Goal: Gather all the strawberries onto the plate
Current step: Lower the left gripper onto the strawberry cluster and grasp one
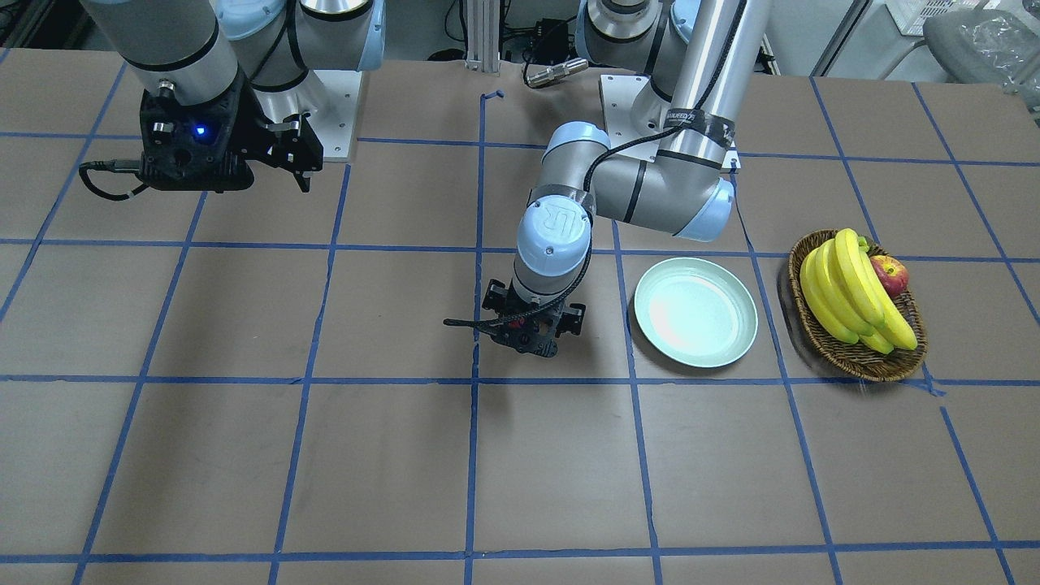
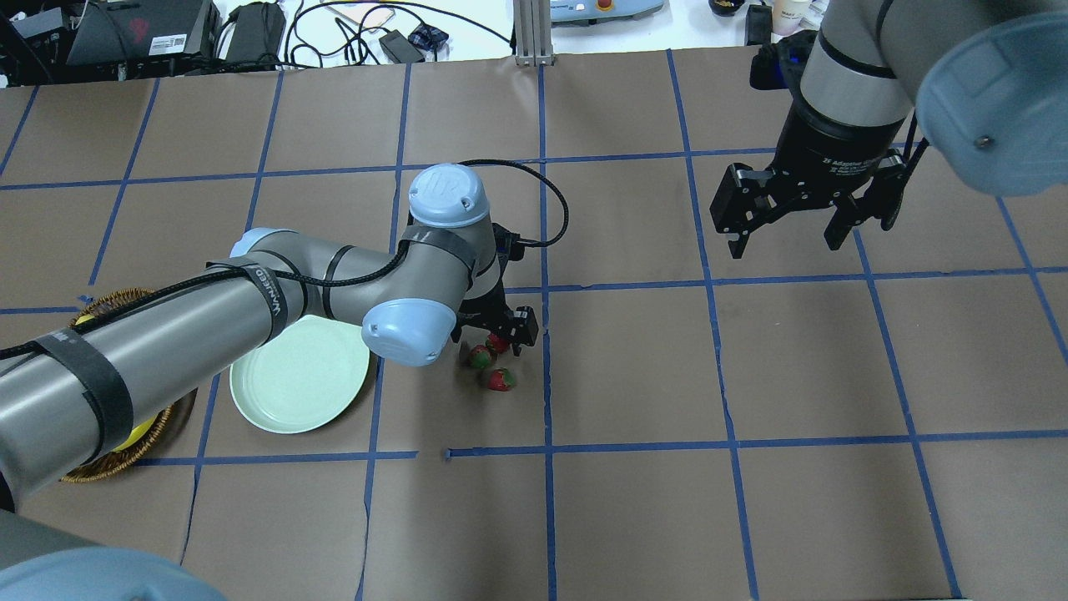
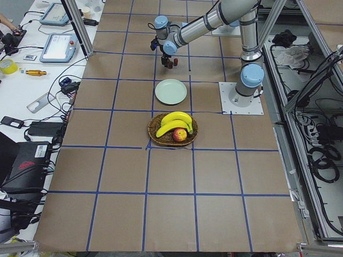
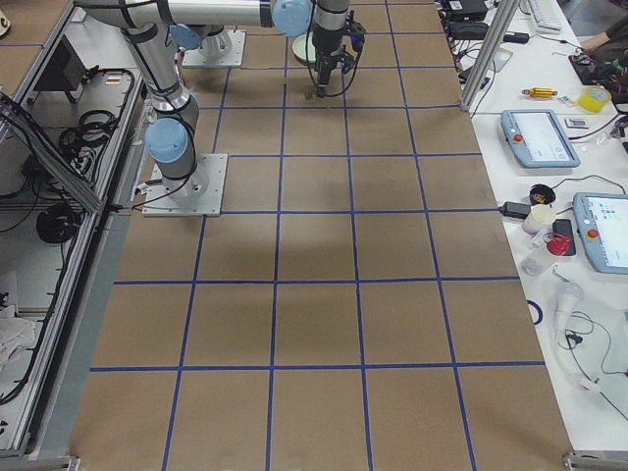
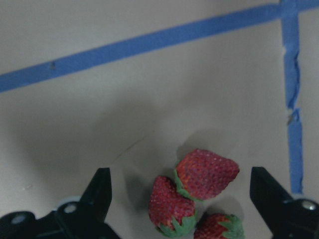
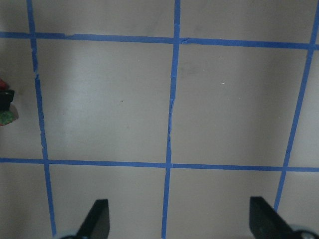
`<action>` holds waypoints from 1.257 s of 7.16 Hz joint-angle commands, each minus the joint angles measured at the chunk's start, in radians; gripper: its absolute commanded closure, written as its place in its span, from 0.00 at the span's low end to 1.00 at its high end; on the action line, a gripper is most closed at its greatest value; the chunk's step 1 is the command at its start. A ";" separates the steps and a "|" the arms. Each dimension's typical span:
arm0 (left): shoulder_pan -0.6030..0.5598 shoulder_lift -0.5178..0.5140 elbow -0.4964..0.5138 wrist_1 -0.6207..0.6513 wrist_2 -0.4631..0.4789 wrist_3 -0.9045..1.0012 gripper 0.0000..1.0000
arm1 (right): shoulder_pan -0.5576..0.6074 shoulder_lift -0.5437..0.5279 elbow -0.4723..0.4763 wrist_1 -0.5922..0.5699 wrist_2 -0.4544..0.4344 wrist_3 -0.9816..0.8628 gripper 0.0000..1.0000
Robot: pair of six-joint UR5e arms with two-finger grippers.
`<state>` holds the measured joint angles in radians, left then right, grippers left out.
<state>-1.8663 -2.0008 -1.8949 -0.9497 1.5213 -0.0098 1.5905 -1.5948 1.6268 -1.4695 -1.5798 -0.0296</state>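
Observation:
Three strawberries lie close together on the brown table right of the plate: one (image 2: 479,357), one (image 2: 501,380) and one (image 2: 498,342) under my left gripper (image 2: 498,332). The left wrist view shows them bunched (image 5: 207,173) (image 5: 169,204) (image 5: 219,226) between the two spread fingers of that open gripper (image 5: 180,174), which hangs low over them and holds nothing. The mint-green plate (image 2: 250,405) is bare, also in the front view (image 1: 650,325). My right gripper (image 2: 784,238) is open and empty, high above the table far to the right.
A wicker basket (image 1: 853,366) with bananas (image 1: 845,284) and an apple (image 1: 890,275) stands just beyond the plate, on the side away from the strawberries. My left arm's wrist (image 2: 409,330) hangs over the plate's edge. Blue tape lines grid the table.

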 commanded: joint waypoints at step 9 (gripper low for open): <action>0.074 0.066 0.068 -0.052 0.011 0.034 0.99 | 0.002 -0.016 -0.004 -0.026 0.003 0.007 0.00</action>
<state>-1.8408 -1.9621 -1.8453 -0.9678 1.5296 0.0147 1.5917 -1.6112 1.6221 -1.4951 -1.5780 -0.0233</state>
